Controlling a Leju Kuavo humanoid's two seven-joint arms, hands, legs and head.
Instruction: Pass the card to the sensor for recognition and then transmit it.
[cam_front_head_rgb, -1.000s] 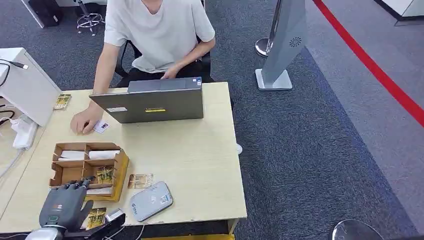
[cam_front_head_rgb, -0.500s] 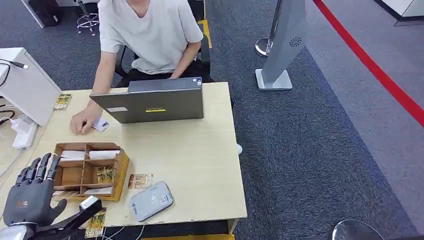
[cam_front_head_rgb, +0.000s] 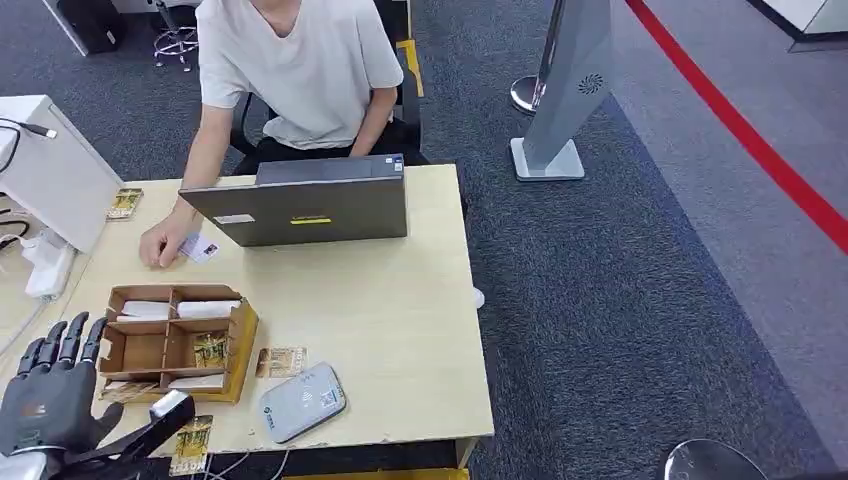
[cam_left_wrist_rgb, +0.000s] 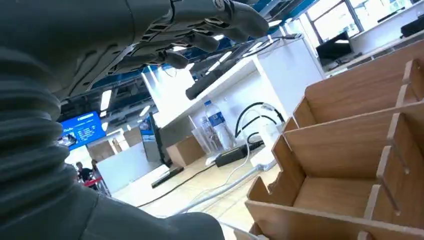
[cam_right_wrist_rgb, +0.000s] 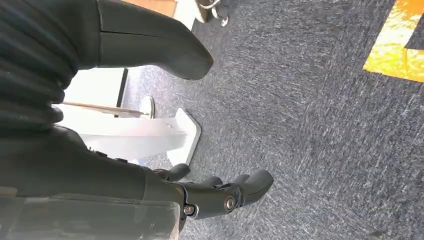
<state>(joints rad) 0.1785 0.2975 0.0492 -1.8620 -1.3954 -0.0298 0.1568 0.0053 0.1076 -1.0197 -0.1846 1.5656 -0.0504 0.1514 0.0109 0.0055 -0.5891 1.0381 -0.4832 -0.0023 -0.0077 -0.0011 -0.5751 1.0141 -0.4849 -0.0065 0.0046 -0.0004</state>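
Two hands idle | left hand (cam_front_head_rgb: 45, 395) spread, holding nothing, beside wooden compartment box (cam_front_head_rgb: 176, 341) | right hand (cam_right_wrist_rgb: 220, 192) hung loosely curled, empty | yellow patterned card (cam_front_head_rgb: 208, 349) in box compartment | I judged: pinch its upright edge, carry flat onto grey-white rounded sensor (cam_front_head_rgb: 303, 401).

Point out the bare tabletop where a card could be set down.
Bare wood lies between the laptop, the divided box and the table's right edge. It is crowded near the sensor, loose cards and the left hand.
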